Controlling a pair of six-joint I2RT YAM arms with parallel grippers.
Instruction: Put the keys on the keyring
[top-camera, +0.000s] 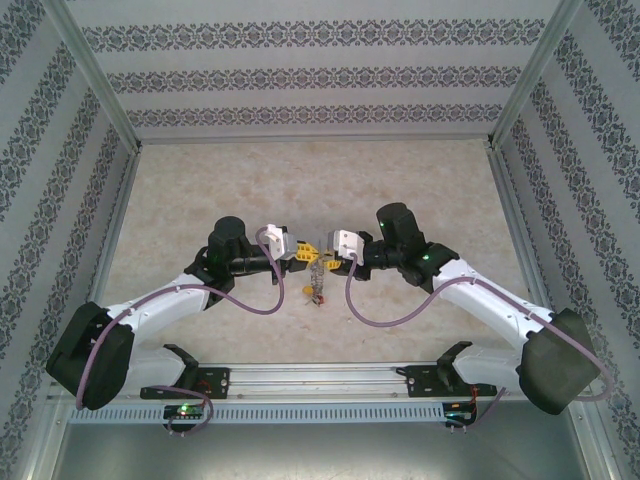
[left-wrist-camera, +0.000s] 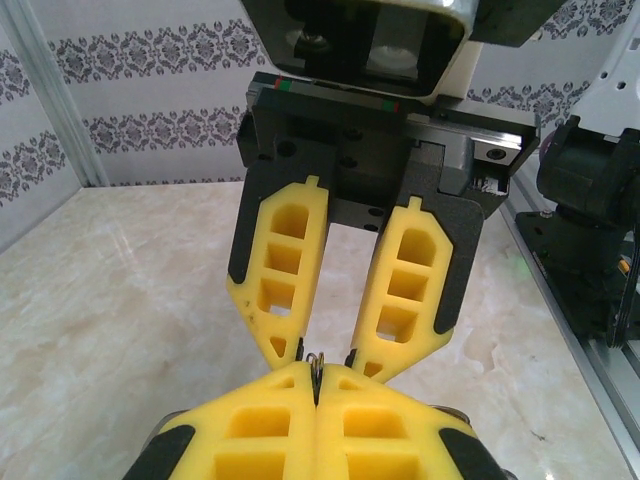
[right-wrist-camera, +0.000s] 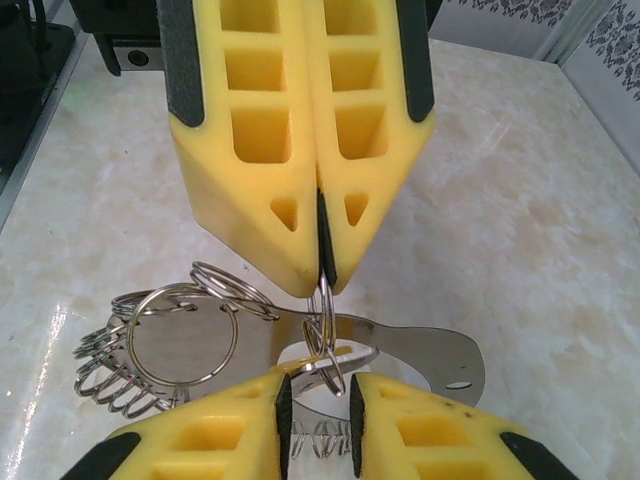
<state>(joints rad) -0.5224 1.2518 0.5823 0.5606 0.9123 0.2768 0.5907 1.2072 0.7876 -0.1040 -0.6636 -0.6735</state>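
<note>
No legible text, label, brand name, number or sign can be read on any surface in these views.

Your left gripper (right-wrist-camera: 322, 270) and right gripper (right-wrist-camera: 318, 395) meet tip to tip above the table (right-wrist-camera: 520, 200), with the keyring (right-wrist-camera: 327, 315) between the 2 fingertip pairs. 1 coil (right-wrist-camera: 110, 385) and more rings (right-wrist-camera: 185, 335) sit to your right gripper's left.
</note>
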